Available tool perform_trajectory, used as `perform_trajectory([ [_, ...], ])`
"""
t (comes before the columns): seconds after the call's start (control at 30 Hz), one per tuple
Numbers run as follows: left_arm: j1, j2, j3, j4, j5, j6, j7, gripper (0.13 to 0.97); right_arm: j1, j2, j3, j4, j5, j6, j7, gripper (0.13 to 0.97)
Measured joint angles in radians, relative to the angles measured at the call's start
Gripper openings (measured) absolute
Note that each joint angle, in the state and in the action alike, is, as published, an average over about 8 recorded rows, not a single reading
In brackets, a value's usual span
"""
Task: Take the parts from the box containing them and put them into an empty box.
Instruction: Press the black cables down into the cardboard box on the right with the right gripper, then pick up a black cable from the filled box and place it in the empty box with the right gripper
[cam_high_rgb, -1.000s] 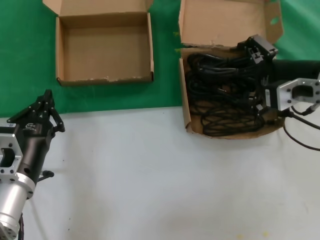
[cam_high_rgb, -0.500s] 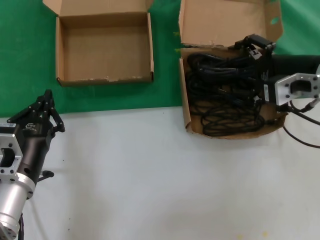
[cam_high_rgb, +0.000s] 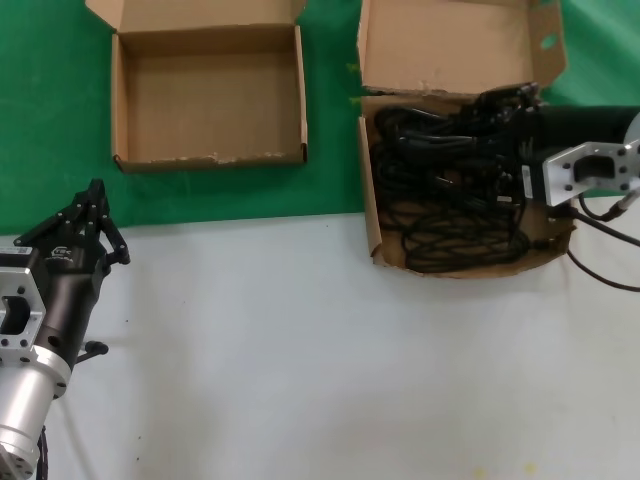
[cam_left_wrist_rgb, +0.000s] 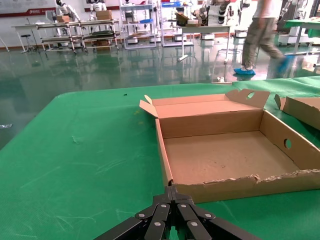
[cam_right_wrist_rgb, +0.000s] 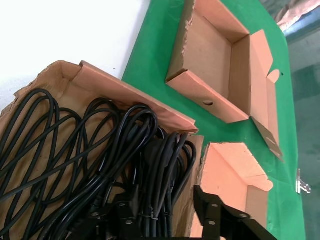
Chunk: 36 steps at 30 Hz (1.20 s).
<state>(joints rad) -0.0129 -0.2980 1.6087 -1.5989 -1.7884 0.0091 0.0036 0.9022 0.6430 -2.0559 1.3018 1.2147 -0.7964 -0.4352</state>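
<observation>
the left claw (cam_high_rgb: 92, 190) waits near the front left corner, fingers together; at the back right, the right claw (cam_high_rgb: 500, 105) sits low in the full box (cam_high_rgb: 366, 190), fingers apart over the cords (cam_high_rgb: 440, 190); next it should pinch one and carry it to the empty box (cam_high_rgb: 117, 110), back left.

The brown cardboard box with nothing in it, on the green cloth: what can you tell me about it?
The empty brown cardboard box is shallow and wider than deep, with low walls and a bare floor. Its front rim is frayed and whitish, a short lid flap folds back behind it, and one side wall has a small round hole. It sits flat and open on the green cloth, with nothing else touching it; the left gripper is nearer the robot.
</observation>
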Motion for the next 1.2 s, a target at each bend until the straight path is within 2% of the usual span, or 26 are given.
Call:
perform_trajectory([
  [0.2, 0.0, 0.0, 0.0, 0.0, 0.0, 0.0, 0.0, 0.145, 0.011, -0.015, -0.012, -0.034, -0.008, -0.004, -0.002, 0.388],
  [0.5, 0.0, 0.0, 0.0, 0.0, 0.0, 0.0, 0.0, 0.145, 0.027, -0.035, -0.019, -0.076, -0.009, -0.001, -0.006, 0.245],
  [0.83, 0.0, 0.0, 0.0, 0.0, 0.0, 0.0, 0.0, 0.145, 0.025, -0.015, -0.003, -0.04, -0.004, -0.007, 0.025, 0.208],
  [1.2, 0.0, 0.0, 0.0, 0.0, 0.0, 0.0, 0.0, 0.145, -0.024, 0.075, 0.064, 0.225, -0.028, -0.049, 0.206, 0.183],
])
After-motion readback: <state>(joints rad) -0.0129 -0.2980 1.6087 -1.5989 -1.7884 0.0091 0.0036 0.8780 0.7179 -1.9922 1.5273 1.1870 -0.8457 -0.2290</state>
